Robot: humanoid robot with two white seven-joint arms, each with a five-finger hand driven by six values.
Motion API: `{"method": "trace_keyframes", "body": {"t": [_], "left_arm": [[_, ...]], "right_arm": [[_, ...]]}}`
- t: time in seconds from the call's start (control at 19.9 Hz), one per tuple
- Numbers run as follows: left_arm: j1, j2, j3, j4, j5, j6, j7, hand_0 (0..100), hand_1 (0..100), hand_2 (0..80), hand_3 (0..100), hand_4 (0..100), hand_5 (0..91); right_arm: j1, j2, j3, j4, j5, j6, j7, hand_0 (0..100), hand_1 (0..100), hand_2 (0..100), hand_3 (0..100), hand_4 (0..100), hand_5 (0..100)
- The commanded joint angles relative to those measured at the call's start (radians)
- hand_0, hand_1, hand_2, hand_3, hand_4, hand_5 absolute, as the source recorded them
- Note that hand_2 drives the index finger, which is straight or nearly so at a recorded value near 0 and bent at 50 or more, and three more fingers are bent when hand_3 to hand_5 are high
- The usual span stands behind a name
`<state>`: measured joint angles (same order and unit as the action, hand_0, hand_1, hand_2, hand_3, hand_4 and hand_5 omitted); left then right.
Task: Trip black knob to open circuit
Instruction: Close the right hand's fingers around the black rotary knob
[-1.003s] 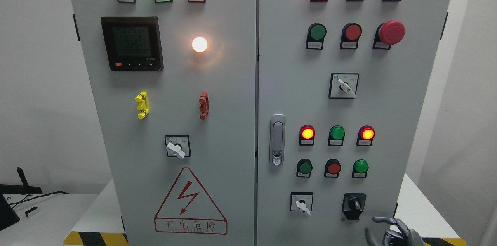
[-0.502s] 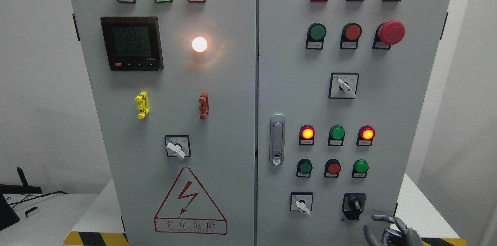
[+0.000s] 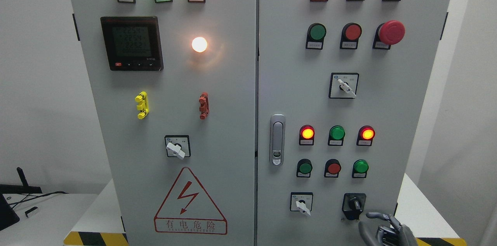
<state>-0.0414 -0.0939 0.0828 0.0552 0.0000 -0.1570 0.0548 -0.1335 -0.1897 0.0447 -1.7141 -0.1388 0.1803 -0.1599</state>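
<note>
The black knob (image 3: pixel 354 203) sits on a black plate at the lower right of the grey cabinet's right door (image 3: pixel 295 98). Its handle points roughly upright. My right hand (image 3: pixel 382 228) rises from the bottom edge just below and right of the knob, fingers spread and holding nothing. The index fingertip (image 3: pixel 371 214) is a little right of and below the knob, not touching it. The left arm is out of view.
A white selector switch (image 3: pixel 301 203) sits left of the knob. Green, red and green push buttons (image 3: pixel 333 168) line up above it. A door latch (image 3: pixel 277 139) is at the door's left edge. A white table (image 3: pixel 46 215) with cables stands lower left.
My right hand has moved up and a little left toward the black knob. The knob has not turned.
</note>
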Motion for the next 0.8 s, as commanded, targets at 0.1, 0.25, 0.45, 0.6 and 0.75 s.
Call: {"method": "trace_keyframes", "body": {"t": [0.1, 0.25, 0.45, 0.6, 0.75], "left_arm": [[0.0, 0.0, 0.0, 0.0, -0.031, 0.001, 0.0, 12, 39, 0.0, 0, 0, 0.0], [0.0, -0.001, 0.0, 0.0, -0.031, 0.001, 0.0, 12, 39, 0.0, 0, 0, 0.0], [0.0, 0.0, 0.0, 0.0, -0.031, 0.001, 0.0, 12, 39, 0.0, 0, 0, 0.0], [0.0, 0.0, 0.0, 0.0, -0.031, 0.001, 0.0, 12, 39, 0.0, 0, 0, 0.0], [0.0, 0.0, 0.0, 0.0, -0.031, 0.001, 0.0, 12, 39, 0.0, 0, 0, 0.0]], "right_arm": [[-0.017, 0.019, 0.032, 0.03, 0.001, 0.001, -0.004, 29, 68, 41, 100, 100, 96], [-0.018, 0.021, 0.032, 0.031, 0.001, 0.001, -0.004, 29, 68, 41, 100, 100, 96], [-0.018, 0.021, 0.032, 0.028, 0.001, 0.001, -0.004, 29, 68, 41, 100, 100, 96], [-0.017, 0.023, 0.032, 0.024, 0.001, 0.001, -0.004, 29, 68, 41, 100, 100, 96], [-0.017, 0.024, 0.032, 0.014, 0.001, 0.001, -0.004, 28, 68, 41, 100, 100, 96]]}}
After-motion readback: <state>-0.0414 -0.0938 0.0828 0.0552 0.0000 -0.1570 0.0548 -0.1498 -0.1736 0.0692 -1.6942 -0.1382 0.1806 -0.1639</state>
